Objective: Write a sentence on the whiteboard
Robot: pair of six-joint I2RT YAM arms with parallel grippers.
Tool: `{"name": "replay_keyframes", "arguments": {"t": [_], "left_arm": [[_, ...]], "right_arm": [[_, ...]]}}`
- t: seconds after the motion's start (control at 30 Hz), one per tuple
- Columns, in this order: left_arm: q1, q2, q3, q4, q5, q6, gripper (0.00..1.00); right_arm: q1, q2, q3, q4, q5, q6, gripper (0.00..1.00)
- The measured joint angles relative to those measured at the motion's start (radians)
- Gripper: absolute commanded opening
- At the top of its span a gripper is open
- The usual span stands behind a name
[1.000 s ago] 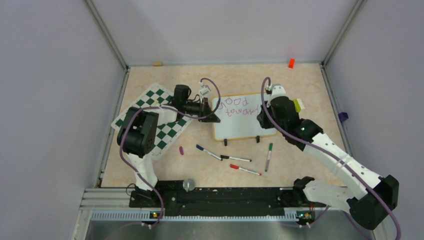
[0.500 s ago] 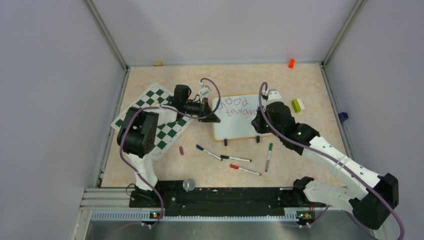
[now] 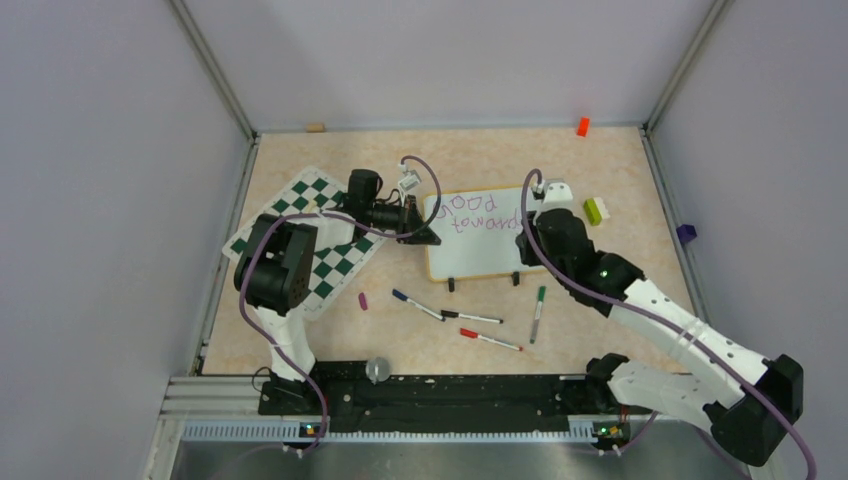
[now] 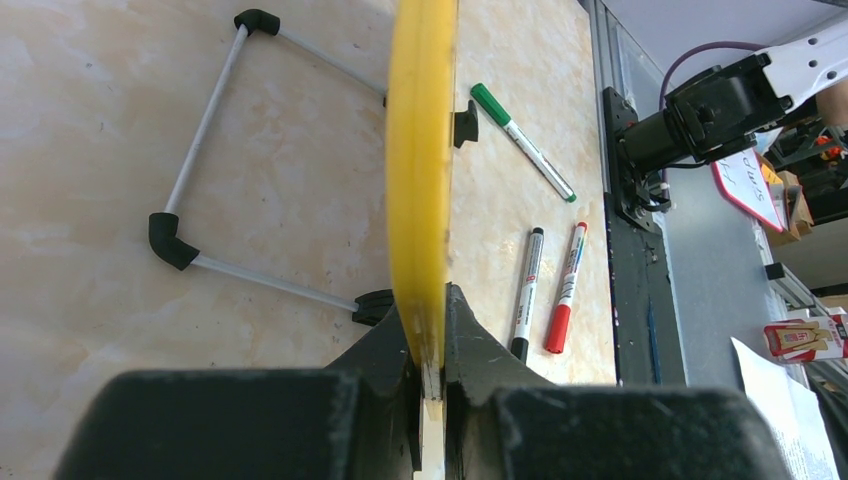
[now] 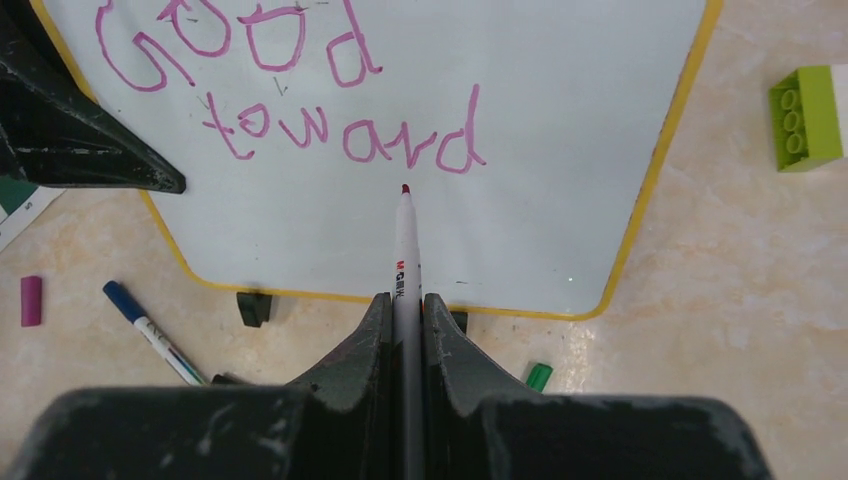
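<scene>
Nearest the bases, loose pens [image 3: 470,318] on the tabletop [image 3: 600,150], well apart from the work. Further out, right end effector [image 5: 405,300] clamped shut on a marker [image 5: 405,240], tip just under "toward"; cannot tell whether touching. Mid-tabletop, board [image 5: 560,120] propped tilted on its stand [image 4: 200,150], sentence [image 5: 300,110] two lines long, bare white below. At its left frame, left end effector [image 4: 430,330] pinched shut on the edge. Likely troubles: pressing too hard and pushing the propped board back or out of that pinch; dragging across fresh ink and smearing it; marker slipping between the fingers and wobbling the letters; running off the bottom edge.
</scene>
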State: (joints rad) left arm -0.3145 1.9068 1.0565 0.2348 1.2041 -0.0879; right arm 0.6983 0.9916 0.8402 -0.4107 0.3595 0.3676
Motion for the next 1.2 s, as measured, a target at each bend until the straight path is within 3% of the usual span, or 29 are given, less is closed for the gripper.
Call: {"name": "replay_keyframes", "arguments": {"t": [1.2], "left_arm": [[-0.006,0.0,0.004,-0.007,-0.008,0.001,0.0]], "right_arm": [[0.0,-0.048,-0.016,0.004,0.061,-0.027,0.0]]}}
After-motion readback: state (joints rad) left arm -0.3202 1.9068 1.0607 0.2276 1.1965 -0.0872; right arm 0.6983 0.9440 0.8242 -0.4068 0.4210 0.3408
